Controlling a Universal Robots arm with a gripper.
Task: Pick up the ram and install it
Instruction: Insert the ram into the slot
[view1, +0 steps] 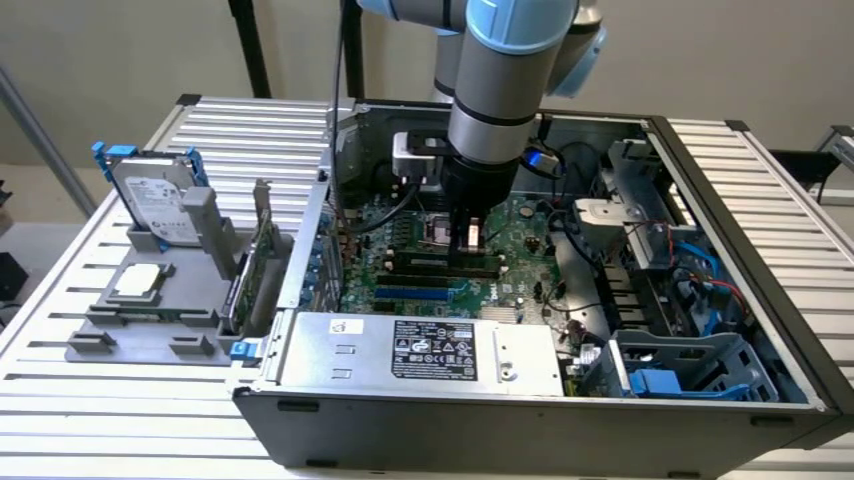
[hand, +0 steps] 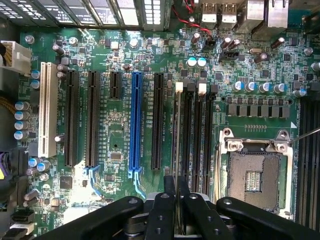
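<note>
Above the motherboard's (hand: 150, 125) memory slots (hand: 192, 135), the ram (hand: 175, 145) stands edge-on, pinched between the closed fingers of the gripper (hand: 176, 192). Beside these slots sits the empty processor socket (hand: 256, 172); the blue expansion slot (hand: 135, 120) lies on their other side.

open case top (view1: 641, 125), cables (view1: 694, 270) crowding motherboard (hand: 125, 165)

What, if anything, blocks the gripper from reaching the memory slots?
Probably yes: nothing visible blocks it. The gripper, holding the ram edge-on, hangs over the empty-looking memory slots.
</note>
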